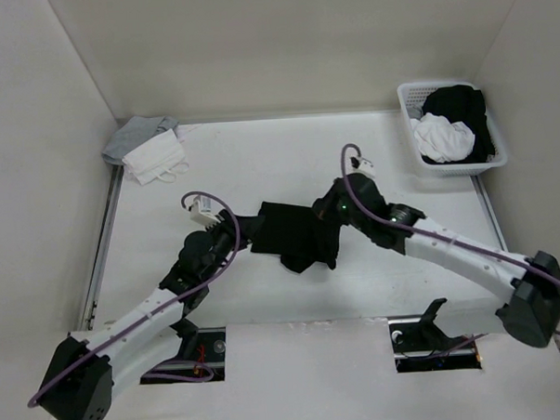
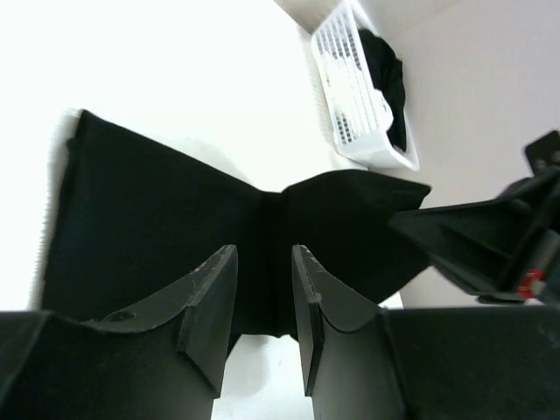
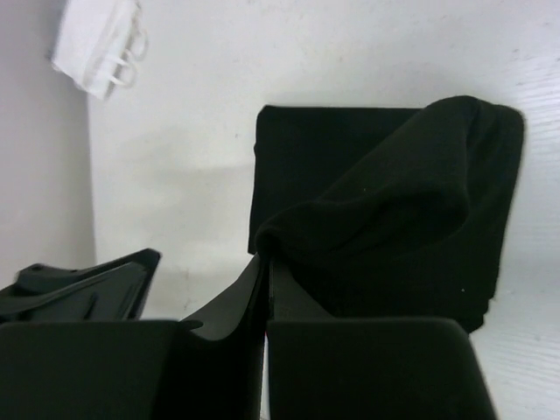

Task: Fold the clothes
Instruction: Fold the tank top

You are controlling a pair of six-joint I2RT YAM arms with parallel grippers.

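Both grippers sat at the black shirt (image 1: 295, 235), which lay well apart from the basket (image 1: 455, 168), on our side of it. Our right gripper (image 3: 265, 262) was clamped on its basket-side fold; our left gripper (image 2: 262, 252), jaws apart and empty, faced the opposite edge.

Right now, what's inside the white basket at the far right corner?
The white basket holds a black garment and a bunched white cloth, piled together. Anything beneath them, and the basket's floor, is covered.
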